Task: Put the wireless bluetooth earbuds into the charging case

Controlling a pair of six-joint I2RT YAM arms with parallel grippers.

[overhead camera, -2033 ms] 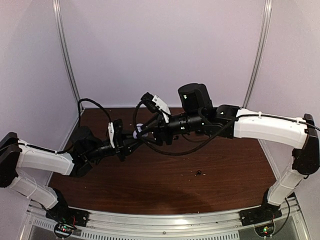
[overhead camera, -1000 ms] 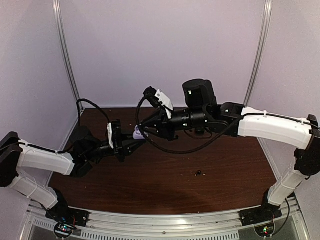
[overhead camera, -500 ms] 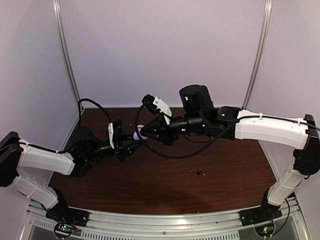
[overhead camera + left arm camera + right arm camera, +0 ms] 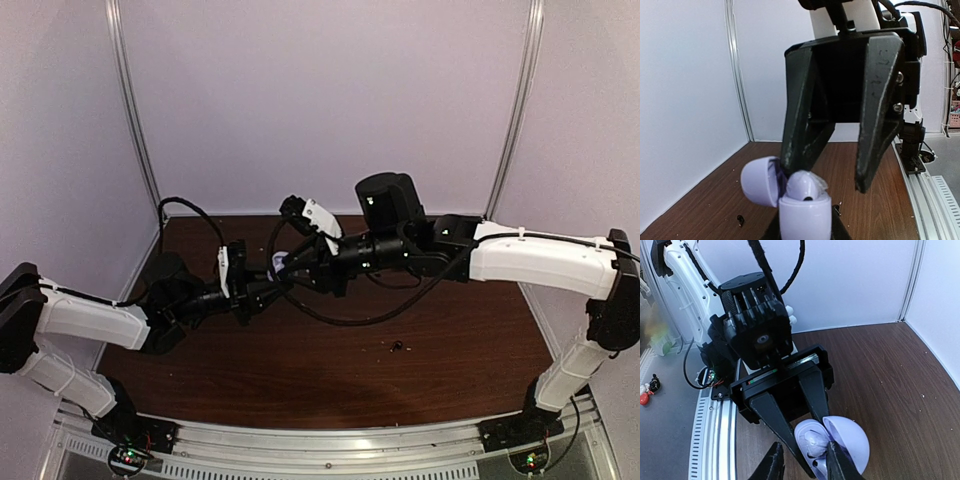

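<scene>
My left gripper (image 4: 270, 283) is shut on the lilac charging case (image 4: 805, 215), holding it upright above the table with its lid (image 4: 760, 180) swung open. A pale lilac earbud (image 4: 805, 185) sits in the case's top, partly proud of the rim. My right gripper (image 4: 832, 177) hangs over the case with its jaws apart. One finger rests behind the earbud and lid, the other stands clear to the right. In the right wrist view the earbud (image 4: 816, 441) lies between my right gripper's (image 4: 805, 465) tips, next to the lid (image 4: 850, 440). Small dark bits lie on the table.
The brown table (image 4: 450, 330) carries small crumb-like specks. Small dark pieces (image 4: 740, 219) lie on the wood below the case. White walls close the back and sides, and a metal rail (image 4: 330, 440) runs along the near edge.
My right gripper has stayed nearly in place over the case and its jaws have narrowed. The left gripper has kept hold of the case, shifting slightly.
</scene>
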